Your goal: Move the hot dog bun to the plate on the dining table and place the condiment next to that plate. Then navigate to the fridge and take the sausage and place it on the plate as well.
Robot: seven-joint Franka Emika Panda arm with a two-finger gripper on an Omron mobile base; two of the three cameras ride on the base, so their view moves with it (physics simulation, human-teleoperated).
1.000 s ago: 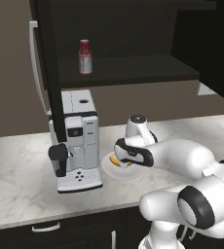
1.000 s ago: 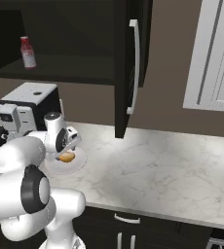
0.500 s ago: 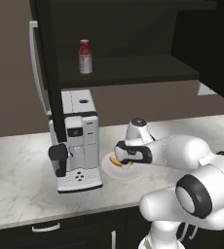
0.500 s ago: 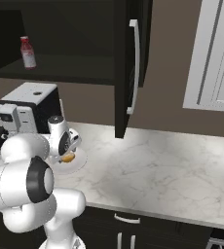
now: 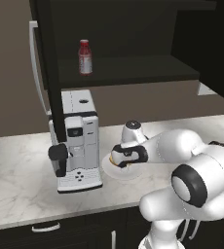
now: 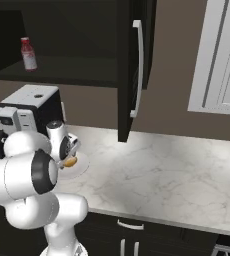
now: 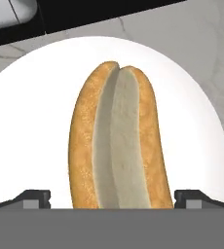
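Claw (image 7: 112, 197) lowered, open astride hot dog bun (image 7: 118, 141), white plate (image 7: 31, 121), coffee machine (image 5: 77, 138) beside.

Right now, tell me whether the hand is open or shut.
Open. The hand has its fingertips spread either side of the hot dog bun, not touching it.

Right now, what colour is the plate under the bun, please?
Plain white plate, clearest in the hand view.

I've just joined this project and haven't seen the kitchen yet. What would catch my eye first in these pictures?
The white arm bends low over the marble counter, its open jaws astride a split hot dog bun on a plain white plate. Left of it stands a coffee machine, and a red condiment bottle sits on the dark shelf above.
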